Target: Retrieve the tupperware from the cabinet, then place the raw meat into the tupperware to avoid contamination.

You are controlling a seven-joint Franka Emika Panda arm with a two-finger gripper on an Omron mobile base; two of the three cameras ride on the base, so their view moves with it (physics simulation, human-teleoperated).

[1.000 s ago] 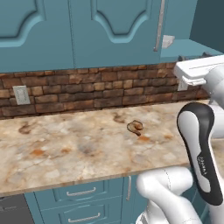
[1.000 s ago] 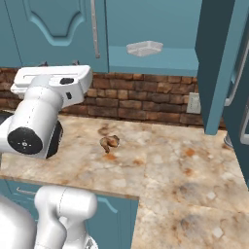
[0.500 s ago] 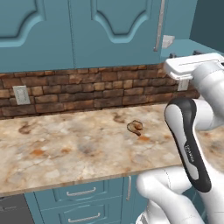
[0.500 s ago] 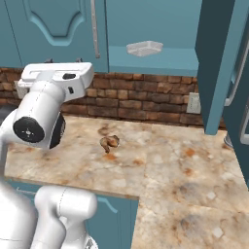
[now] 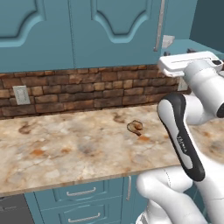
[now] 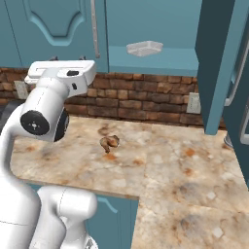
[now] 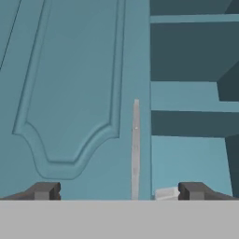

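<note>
Small translucent whitish tupperware (image 6: 144,48) resting on lower shelf of open teal-blue wall cabinet (image 6: 155,61). Curled brown raw meat (image 6: 110,142) lying on marble bench (image 6: 194,185). End effector (image 7: 119,191) empty, fingers spread wide, facing closed door.

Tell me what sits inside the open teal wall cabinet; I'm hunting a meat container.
On the open teal wall cabinet's lowest shelf sits one shallow translucent whitish plastic tupperware. The open door does not hide the compartment's right part.

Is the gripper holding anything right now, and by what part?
Nothing is held. The gripper is open and empty, facing the cabinet; the tupperware sits on its shelf, the raw meat on the counter.
</note>
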